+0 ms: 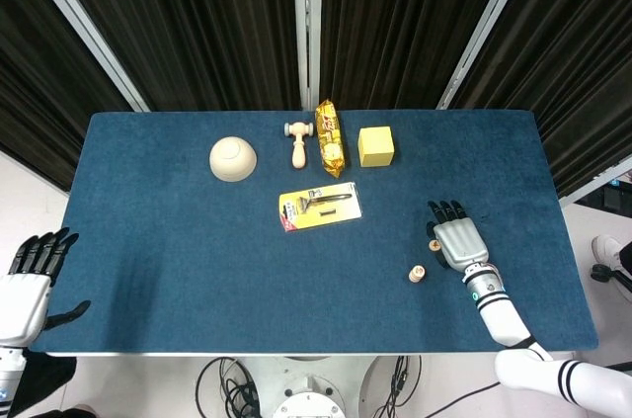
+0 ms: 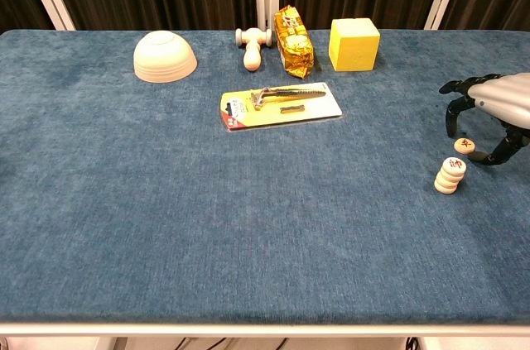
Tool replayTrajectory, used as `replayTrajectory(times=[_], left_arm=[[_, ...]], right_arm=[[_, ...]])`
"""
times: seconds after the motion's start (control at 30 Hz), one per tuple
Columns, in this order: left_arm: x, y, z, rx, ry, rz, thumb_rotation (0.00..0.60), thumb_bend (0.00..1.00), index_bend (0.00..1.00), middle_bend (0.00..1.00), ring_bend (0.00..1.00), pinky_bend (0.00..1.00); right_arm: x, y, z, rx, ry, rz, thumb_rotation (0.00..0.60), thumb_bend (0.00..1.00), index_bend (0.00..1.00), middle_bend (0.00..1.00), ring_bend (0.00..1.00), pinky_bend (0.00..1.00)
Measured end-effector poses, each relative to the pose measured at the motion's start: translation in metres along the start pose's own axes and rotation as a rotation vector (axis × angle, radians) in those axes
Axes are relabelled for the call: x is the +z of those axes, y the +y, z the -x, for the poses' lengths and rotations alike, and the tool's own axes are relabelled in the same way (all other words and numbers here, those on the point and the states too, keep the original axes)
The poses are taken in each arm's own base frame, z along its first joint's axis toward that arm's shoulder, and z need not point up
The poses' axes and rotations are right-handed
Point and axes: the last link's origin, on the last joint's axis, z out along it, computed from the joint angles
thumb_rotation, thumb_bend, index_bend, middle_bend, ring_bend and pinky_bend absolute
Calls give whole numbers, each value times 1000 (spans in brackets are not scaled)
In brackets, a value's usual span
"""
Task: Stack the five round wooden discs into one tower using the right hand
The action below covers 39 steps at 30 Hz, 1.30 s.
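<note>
Blue cloth table (image 2: 166, 226), dark curtains behind. Row along the 12 o'clock edge: upturned cream bowl (image 2: 166, 56) toward 10 o'clock, small wooden mallet (image 2: 252, 45), gold snack packet (image 2: 293, 30) just beside it, yellow cube (image 2: 354, 44) toward 1 o'clock. Carded razor pack (image 2: 280, 104) lies flat nearer centre, below mallet and packet.

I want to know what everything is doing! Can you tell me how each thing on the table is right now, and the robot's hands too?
Disc stack: standing, not finished.
Loose disc: flat on the table, beside the stack, under the right hand.
Right hand: open, fingers curled over the loose disc, not holding it.
Left hand: open, off the table.
Bowl: upside down.
Razor pack: lying flat.
Yellow block: upright.
</note>
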Motion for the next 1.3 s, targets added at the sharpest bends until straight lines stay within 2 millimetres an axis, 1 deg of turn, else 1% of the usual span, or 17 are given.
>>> replayTrajectory(times=[0.53, 0.83, 1.03, 1.17, 1.3], left_arm=[[-1, -1, -2, -8, 10, -4, 600, 136, 77, 0, 0, 0], [-1, -1, -3, -7, 11, -1, 600, 136, 77, 0, 0, 0], [0, -1, -2, -4, 8, -1, 600, 136, 77, 0, 0, 0], [0, 0, -2, -1, 7, 0, 600, 137, 77, 0, 0, 0], [-1, 0, -1, 0, 6, 2, 600, 135, 77, 0, 0, 0]], right_arm=[[-1, 1, 0, 7, 15, 1, 600, 282, 518, 67, 0, 0], [-6, 1, -9, 26, 43, -9, 600, 285, 542, 76, 0, 0], [-19, -3, -23, 39, 81, -44, 600, 286, 552, 81, 0, 0], [-33, -10, -32, 35, 104, -93, 600, 285, 556, 80, 0, 0], [-47, -16, -35, 28, 107, -138, 600, 286, 558, 81, 0, 0]])
